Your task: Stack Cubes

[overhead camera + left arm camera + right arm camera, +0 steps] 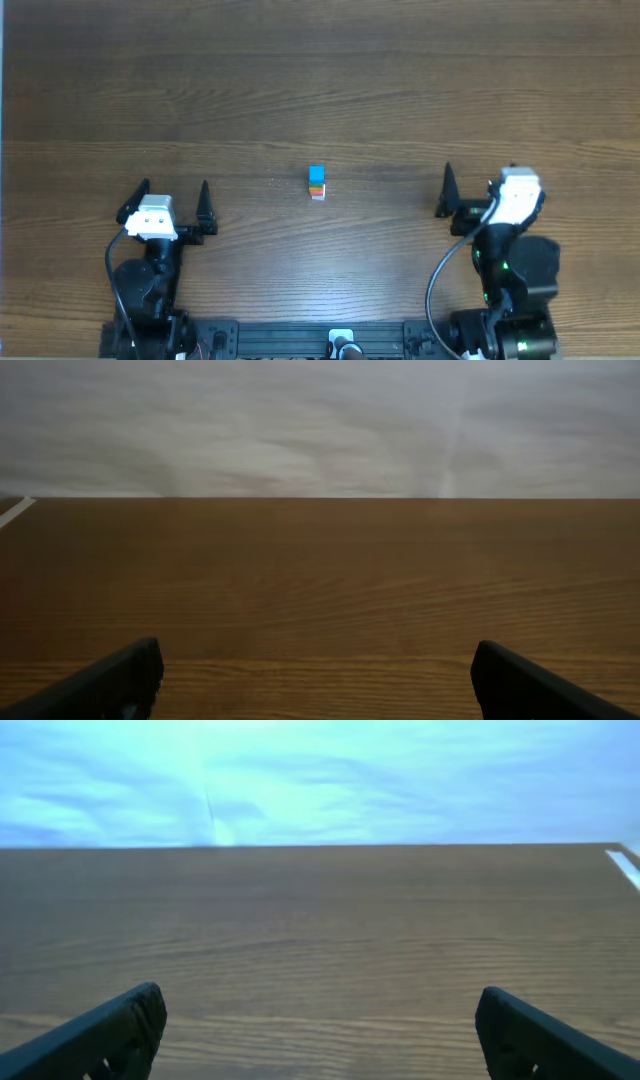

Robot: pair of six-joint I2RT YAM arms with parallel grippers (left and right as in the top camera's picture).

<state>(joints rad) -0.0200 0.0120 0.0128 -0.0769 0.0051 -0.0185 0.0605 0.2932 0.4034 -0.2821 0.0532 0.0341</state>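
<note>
**Item 1, cube stack** (317,184). I see it standing on the table (320,80) at mid-width, between the two arms. It sits a little farther up the surface than their grippers and is well apart from both. The blue cube (317,175) is on top. The orange cube (317,188) is directly beneath, touching it. A pale sliver (318,196) shows at the foot. It is possibly a third cube, but from overhead it is too small for me to be sure.

**Item 2, left gripper** (172,192). It is at the left of the table, near its arm's base, with the jaws spread wide. In its wrist view the two dark fingers (110,685) sit far apart, with bare wood grain between them.

**Item 3, right gripper** (478,185). It is at the right of the table, near its own base, with the jaws wide apart and gripping nothing. Its wrist view shows the fingertips (100,1040) parted over bare wood.

**Item 4, table.** The top is brown wood grain. A white strip (15,512) lies at its far corner in the left wrist view. A pale wall (320,420) rises beyond the far edge.

**Item 5, black cable** (437,285). It curves from the right arm's wrist down toward its base.
</note>
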